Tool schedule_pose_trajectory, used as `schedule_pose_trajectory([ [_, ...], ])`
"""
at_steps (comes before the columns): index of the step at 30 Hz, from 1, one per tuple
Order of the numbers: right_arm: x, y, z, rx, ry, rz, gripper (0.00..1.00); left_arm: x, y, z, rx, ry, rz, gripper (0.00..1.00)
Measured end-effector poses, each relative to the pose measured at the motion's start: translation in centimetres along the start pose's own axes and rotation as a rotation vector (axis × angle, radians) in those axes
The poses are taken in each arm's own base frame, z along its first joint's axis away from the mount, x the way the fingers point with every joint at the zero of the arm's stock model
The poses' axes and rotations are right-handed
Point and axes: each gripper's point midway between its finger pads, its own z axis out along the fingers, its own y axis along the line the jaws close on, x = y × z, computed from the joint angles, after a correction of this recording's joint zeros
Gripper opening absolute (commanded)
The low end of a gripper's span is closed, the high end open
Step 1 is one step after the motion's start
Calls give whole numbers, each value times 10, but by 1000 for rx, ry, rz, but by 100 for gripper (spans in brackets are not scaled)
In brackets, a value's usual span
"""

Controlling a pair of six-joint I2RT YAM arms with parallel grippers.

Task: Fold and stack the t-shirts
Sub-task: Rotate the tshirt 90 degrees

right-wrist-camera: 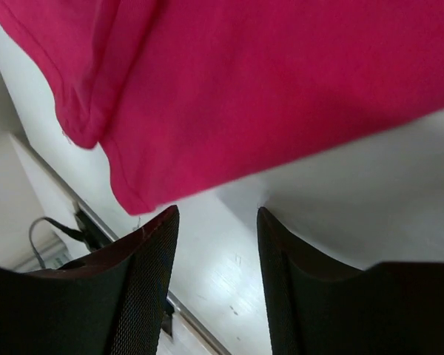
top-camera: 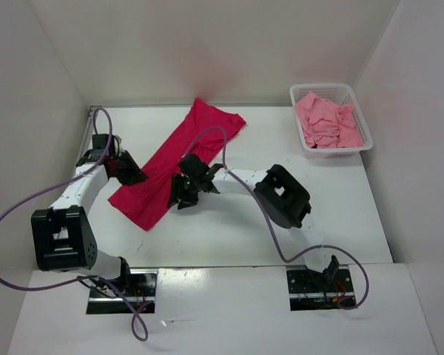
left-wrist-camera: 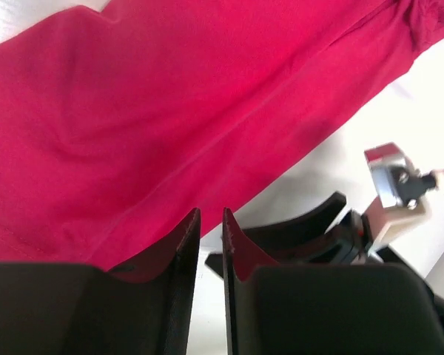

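Bright crimson-magenta cloth t-shirt point(top-camera: 163, 166) in a diagonal strip left of centre on white tabletop point(top-camera: 229, 237), left jaws narrowly parted, right jaws half open, both empty, light pink t-shirt point(top-camera: 325, 122) in far-right white mesh basket point(top-camera: 333, 150)

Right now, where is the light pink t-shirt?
In the top view, the light pink t-shirt lies bunched inside the white mesh basket at the far right corner of the table, apart from the crimson t-shirt spread diagonally across its left half.
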Motion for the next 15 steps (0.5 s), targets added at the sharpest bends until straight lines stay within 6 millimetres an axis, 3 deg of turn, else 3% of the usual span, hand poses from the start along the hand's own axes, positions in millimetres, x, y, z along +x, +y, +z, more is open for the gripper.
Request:
schedule_pose_trajectory([
  [1,-3,-1,2,-4,-6,12,53,1,1,0,-2,2,0,25],
  [9,-21,-4,20,-29,-36,105,5,2,0,0,7,6,1,26],
  [13,-25,-13,16,-30,-52,113,0,5,-4,1,9,11,19,30],
  [15,-25,-29,2,-8,-67,118,0,11,-10,3,14,22,42,31],
])
